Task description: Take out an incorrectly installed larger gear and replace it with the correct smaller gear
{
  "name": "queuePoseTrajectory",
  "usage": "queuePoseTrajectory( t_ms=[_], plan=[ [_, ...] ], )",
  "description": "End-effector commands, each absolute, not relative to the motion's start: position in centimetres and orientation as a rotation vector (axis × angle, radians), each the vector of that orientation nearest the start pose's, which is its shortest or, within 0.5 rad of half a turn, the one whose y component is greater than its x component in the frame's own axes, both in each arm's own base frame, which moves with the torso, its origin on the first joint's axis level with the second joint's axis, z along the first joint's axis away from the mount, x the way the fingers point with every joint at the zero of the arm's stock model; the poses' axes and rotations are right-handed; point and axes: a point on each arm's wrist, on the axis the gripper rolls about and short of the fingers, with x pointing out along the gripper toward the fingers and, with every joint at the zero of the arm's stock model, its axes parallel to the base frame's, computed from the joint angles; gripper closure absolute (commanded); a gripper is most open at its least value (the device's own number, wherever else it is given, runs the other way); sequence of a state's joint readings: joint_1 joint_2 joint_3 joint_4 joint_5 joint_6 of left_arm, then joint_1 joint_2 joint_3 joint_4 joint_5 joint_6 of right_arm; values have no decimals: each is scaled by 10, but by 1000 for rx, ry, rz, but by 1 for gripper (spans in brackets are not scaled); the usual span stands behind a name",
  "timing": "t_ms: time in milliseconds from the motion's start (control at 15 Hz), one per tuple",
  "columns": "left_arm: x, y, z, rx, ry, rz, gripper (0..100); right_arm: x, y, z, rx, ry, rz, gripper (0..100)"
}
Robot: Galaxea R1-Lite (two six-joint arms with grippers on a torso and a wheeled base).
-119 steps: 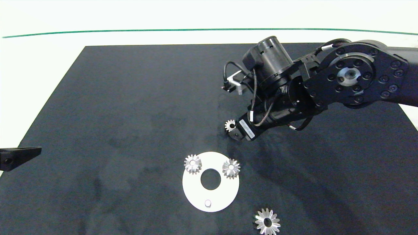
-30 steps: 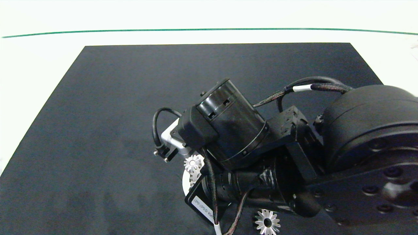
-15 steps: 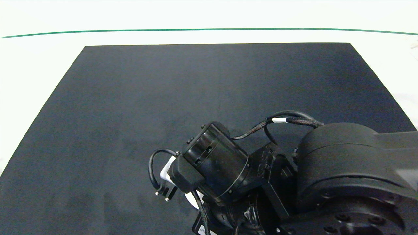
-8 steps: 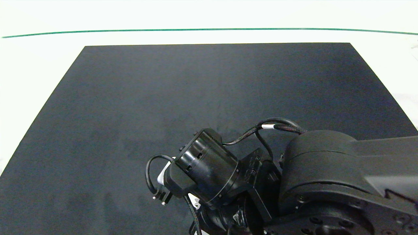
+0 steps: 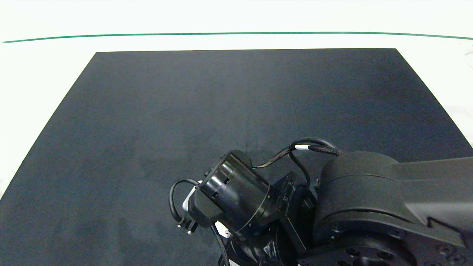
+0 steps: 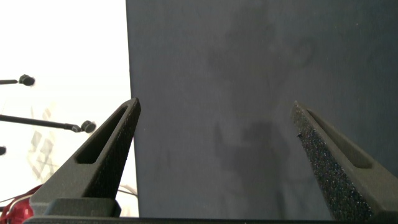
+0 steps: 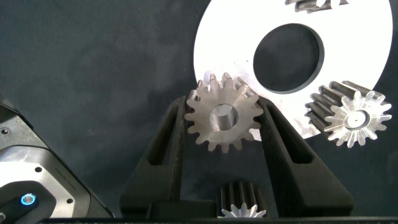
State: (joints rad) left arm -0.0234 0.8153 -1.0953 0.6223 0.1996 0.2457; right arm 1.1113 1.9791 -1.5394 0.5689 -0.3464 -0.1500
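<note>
Comparing against half a second ago, I log the right arm (image 5: 369, 207) as barely shifted in the head view, its wrist cylinder slightly further toward the mat's near edge; it still hides the plate and every gear there.

Right gripper (image 7: 222, 124): fingers clamped on the smaller gear (image 7: 223, 119), one finger against each side of its teeth. Gear sits over the rim of the white ring plate (image 7: 217, 43), beside the plate's round centre hole (image 7: 288, 58).

Installed small gear (image 7: 349, 116): on the plate just past the hole. A second (image 7: 316, 4) shows at the plate's far side.

Left gripper (image 6: 214, 158): fingers spread wide, nothing between them, over the black mat (image 6: 249, 74) at its edge.

Larger gear: partly visible on the mat. Writing: none I can read.
</note>
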Motion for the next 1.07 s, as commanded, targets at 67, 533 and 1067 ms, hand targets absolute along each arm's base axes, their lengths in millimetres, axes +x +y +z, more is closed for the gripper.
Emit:
queuePoseTrajectory(
  t_ms=[67,533,1067],
  plan=[
    [38,4,305,283,365,131,0,168,322,182,-829,727,759,78],
    [37,4,304,283,365,131,0,170,325,179,-832,731,758,78],
    [37,4,304,284,364,131,0,171,327,175,-838,740,756,78]
  ],
)
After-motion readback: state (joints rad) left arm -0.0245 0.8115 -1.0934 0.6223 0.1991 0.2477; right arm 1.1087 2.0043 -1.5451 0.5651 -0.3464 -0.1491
